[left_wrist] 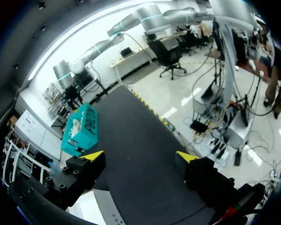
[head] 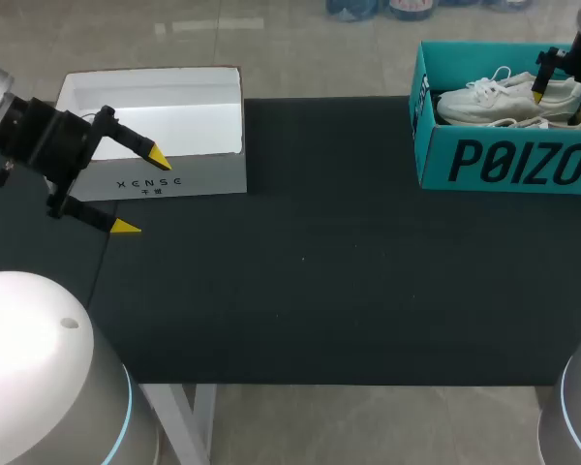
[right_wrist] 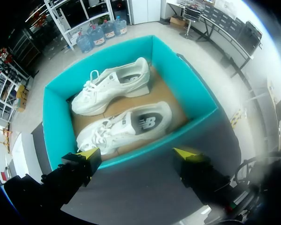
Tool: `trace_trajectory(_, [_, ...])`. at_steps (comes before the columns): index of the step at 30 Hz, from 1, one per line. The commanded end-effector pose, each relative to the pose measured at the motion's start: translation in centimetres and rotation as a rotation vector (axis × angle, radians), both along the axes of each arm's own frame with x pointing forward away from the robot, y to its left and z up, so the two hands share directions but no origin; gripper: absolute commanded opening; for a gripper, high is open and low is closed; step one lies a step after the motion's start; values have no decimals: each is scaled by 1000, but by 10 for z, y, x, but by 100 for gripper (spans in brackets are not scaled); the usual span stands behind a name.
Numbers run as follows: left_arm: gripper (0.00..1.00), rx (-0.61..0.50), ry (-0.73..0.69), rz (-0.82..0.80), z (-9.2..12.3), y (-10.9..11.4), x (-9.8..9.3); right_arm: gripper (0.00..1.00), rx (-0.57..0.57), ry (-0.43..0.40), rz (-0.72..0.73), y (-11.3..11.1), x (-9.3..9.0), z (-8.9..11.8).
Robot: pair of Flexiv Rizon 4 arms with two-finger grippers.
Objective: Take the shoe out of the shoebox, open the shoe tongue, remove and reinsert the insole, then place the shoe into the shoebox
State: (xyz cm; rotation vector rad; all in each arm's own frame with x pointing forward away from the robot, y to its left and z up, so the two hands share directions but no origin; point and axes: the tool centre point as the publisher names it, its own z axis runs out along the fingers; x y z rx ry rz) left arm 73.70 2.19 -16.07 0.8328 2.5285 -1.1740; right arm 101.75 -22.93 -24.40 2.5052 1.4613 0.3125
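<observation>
A teal shoebox (head: 504, 160) stands open at the table's far right with two white shoes in it. In the right wrist view one shoe (right_wrist: 113, 84) lies along the far wall and the other shoe (right_wrist: 126, 126) lies closer, its insole showing. My right gripper (right_wrist: 138, 153) hangs open above the box's near wall and holds nothing. Both of its fingers (head: 541, 77) show in the head view, over the shoes. My left gripper (head: 142, 192) is open and empty at the far left. From the left wrist the shoebox (left_wrist: 80, 131) is far ahead of that gripper (left_wrist: 139, 155).
A white open-topped box (head: 155, 126) sits at the back left, right behind my left gripper's fingers. The black table top (head: 320, 262) stretches between the two boxes, with its front edge near the robot's base.
</observation>
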Motion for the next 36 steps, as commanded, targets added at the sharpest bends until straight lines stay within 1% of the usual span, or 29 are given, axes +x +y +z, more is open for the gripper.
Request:
trace_trajectory(1, [100, 3, 1, -1, 1, 0, 0, 100, 2, -2, 1, 0, -1, 0])
trace_trajectory(16, [100, 3, 1, -1, 1, 0, 0, 100, 2, -2, 1, 0, -1, 0])
trace_trajectory(18, [100, 48, 34, 27, 13, 3, -2, 100, 2, -2, 1, 0, -1, 0])
trace_trajectory(19, [100, 67, 55, 53, 17, 5, -3, 100, 2, -2, 1, 0, -1, 0])
trace_trajectory(20, [100, 87, 44, 79, 21, 8, -3, 100, 2, -2, 1, 0, -1, 0])
trace_trajectory(22, [100, 101, 110, 137, 28, 13, -3, 100, 2, -2, 1, 0, -1, 0])
trace_trajectory(23, [100, 119, 90, 167, 31, 16, -3, 100, 2, -2, 1, 0, -1, 0])
trace_trajectory(24, [100, 108, 117, 217, 36, 18, -3, 100, 2, -2, 1, 0, -1, 0])
trace_trajectory(25, [100, 98, 184, 260, 40, 19, -3, 100, 2, -2, 1, 0, -1, 0])
trace_trajectory(26, [100, 121, 171, 287, 43, 21, -4, 100, 2, -2, 1, 0, -1, 0])
trace_trajectory(27, [100, 119, 192, 336, 46, 21, -6, 100, 2, -2, 1, 0, -1, 0])
trace_trajectory(28, [100, 111, 271, 392, 48, 21, -7, 100, 2, -2, 1, 0, -1, 0])
trace_trajectory(29, [100, 133, 292, 418, 48, 21, -8, 100, 2, -2, 1, 0, -1, 0])
trace_trajectory(30, [100, 140, 270, 455, 48, 21, -9, 100, 2, -2, 1, 0, -1, 0])
trace_trajectory(31, [100, 121, 332, 501, 48, 20, -10, 100, 2, -2, 1, 0, -1, 0])
trace_trajectory(32, [100, 137, 386, 530, 47, 18, -12, 100, 2, -2, 1, 0, -1, 0])
trace_trajectory(33, [100, 170, 364, 572, 45, 17, -14, 100, 2, -2, 1, 0, -1, 0])
trace_trajectory(34, [100, 183, 378, 605, 42, 15, -14, 100, 2, -2, 1, 0, -1, 0])
trace_trajectory(35, [100, 212, 423, 624, 39, 14, -17, 100, 2, -2, 1, 0, -1, 0])
trace_trajectory(36, [100, 266, 399, 668, 35, 12, -17, 100, 2, -2, 1, 0, -1, 0])
